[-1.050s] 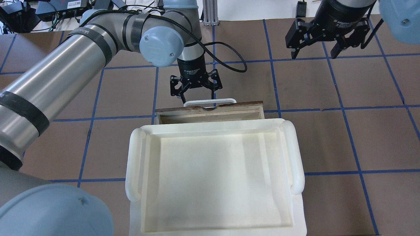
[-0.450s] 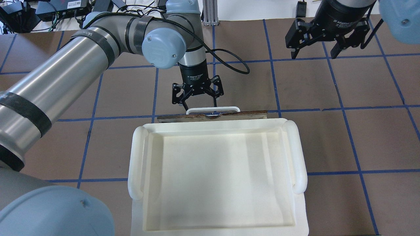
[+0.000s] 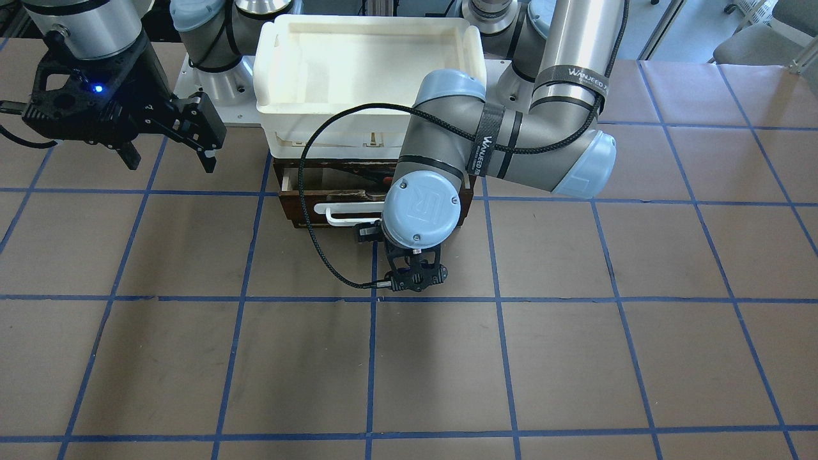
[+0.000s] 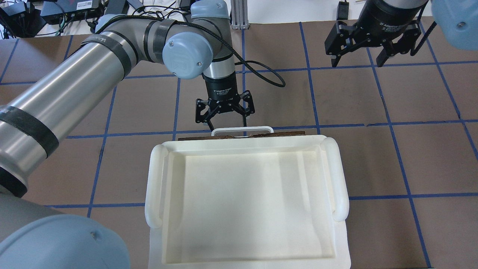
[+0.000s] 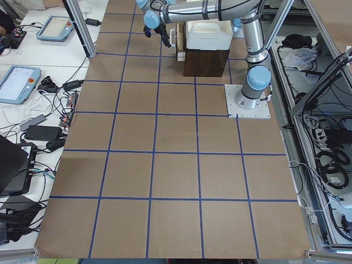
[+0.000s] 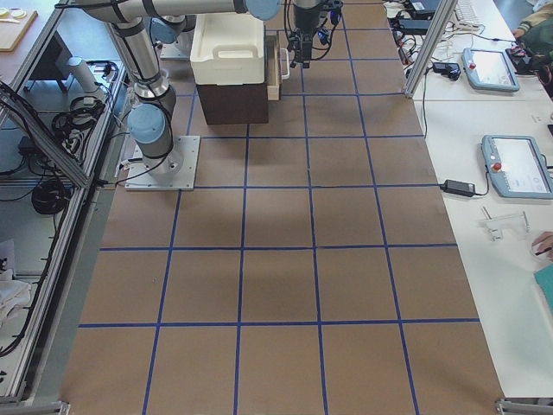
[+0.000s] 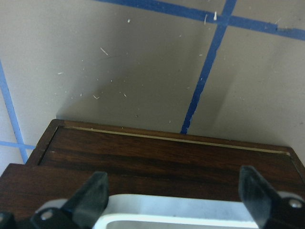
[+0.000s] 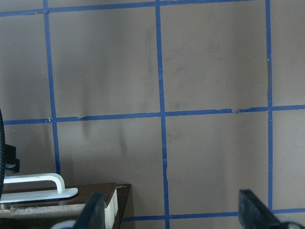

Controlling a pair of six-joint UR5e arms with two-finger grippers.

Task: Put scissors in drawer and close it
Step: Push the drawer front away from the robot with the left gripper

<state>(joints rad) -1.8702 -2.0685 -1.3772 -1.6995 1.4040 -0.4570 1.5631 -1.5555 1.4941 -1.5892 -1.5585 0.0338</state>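
Observation:
The drawer's dark brown front [image 4: 283, 133] with its white bar handle [image 4: 242, 130] shows just past the tray's far rim. In the front-facing view the drawer [image 3: 300, 207] stands out a little from the cabinet. My left gripper [image 4: 226, 118] is open, with its fingers on either side of the handle. In the left wrist view the handle [image 7: 181, 214] lies between the fingertips [image 7: 93, 193] over the front [image 7: 167, 152]. My right gripper [image 4: 357, 62] is open and empty, up at the far right. I cannot make out the scissors in any view.
A large white plastic tray [image 4: 157, 179] sits on top of the dark brown cabinet [image 6: 232, 102]. My left arm's wrist [image 3: 422, 207] covers the drawer's right part in the front-facing view. The brown table with blue tape lines [image 4: 373, 97] stretches around the cabinet.
The drawer front has slid in toward the cabinet, so its pale interior no longer shows from overhead. My left gripper moved in with the handle. The right arm has not moved.

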